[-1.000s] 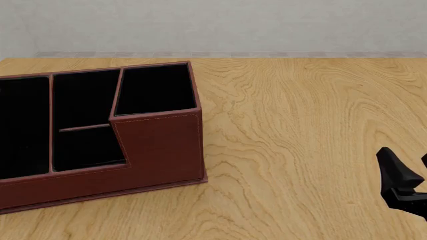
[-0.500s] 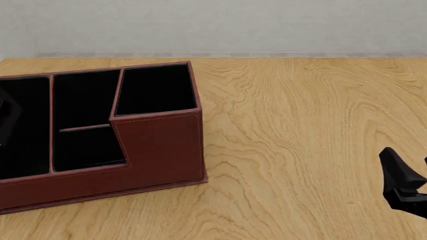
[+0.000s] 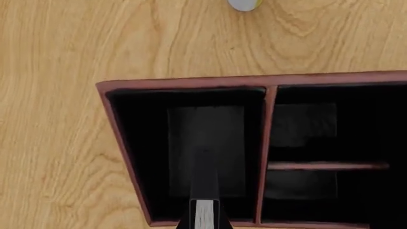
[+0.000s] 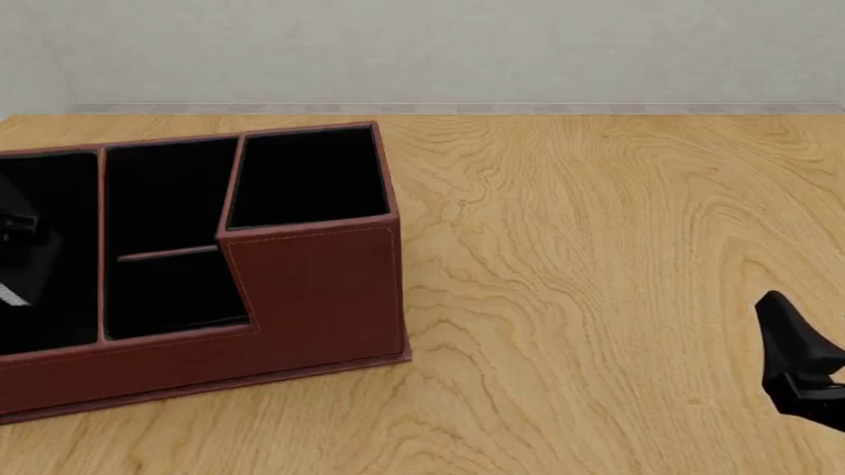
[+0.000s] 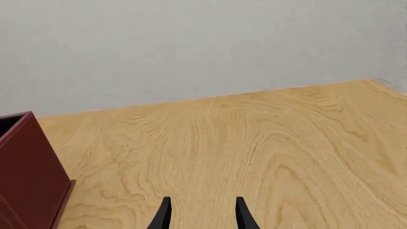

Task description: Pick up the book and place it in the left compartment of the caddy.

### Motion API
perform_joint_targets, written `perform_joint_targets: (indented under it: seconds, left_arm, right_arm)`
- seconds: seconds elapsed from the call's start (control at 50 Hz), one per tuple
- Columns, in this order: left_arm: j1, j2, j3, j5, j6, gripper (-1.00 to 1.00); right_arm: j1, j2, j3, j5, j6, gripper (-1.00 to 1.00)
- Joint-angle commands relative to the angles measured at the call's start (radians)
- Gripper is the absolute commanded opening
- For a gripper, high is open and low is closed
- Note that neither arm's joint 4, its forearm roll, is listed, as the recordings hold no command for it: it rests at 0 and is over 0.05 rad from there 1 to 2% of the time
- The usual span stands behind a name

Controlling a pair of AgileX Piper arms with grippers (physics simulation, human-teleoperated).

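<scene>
The reddish-brown caddy (image 4: 317, 297) stands on the table's left. In the left wrist view I look down into its left compartment (image 3: 146, 143), a long black-lined bay. The book (image 3: 205, 214), black with a pale page edge, hangs edge-up above that bay's near wall, and my left gripper (image 3: 204, 225) is shut on it. In the front view only a sliver of that gripper (image 4: 16, 230) and the book's pale edge (image 4: 8, 294) show at the left border, over the left compartment (image 4: 53, 198). My right gripper (image 4: 805, 371) hovers low at the table's right, open (image 5: 202, 214) and holding nothing.
Right of the left compartment lie a bay crossed by a thin divider (image 4: 165, 252) and a taller square bay (image 4: 307, 178). A small pale grey and yellow object (image 3: 243, 4) lies on the wood beyond the caddy. A grey wall closes the table's far side.
The left gripper with the book has come into the front view at the left edge, over the left compartment. The right gripper has shifted slightly to the right.
</scene>
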Motion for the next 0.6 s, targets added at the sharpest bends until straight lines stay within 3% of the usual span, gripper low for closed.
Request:
perform_joint_targets:
  seconds: [0.02,0.6]
  left_arm:
    - [-0.005,0.059,0.012,-0.057,-0.022,-1.0]
    - [0.023,0.147,0.066,-0.156,-0.016,-1.0]
  right_arm:
    - [-0.006,0.002,0.001,-0.004,0.006,1.0]
    - [-0.009,0.002,0.0,-0.004,0.012,1.0]
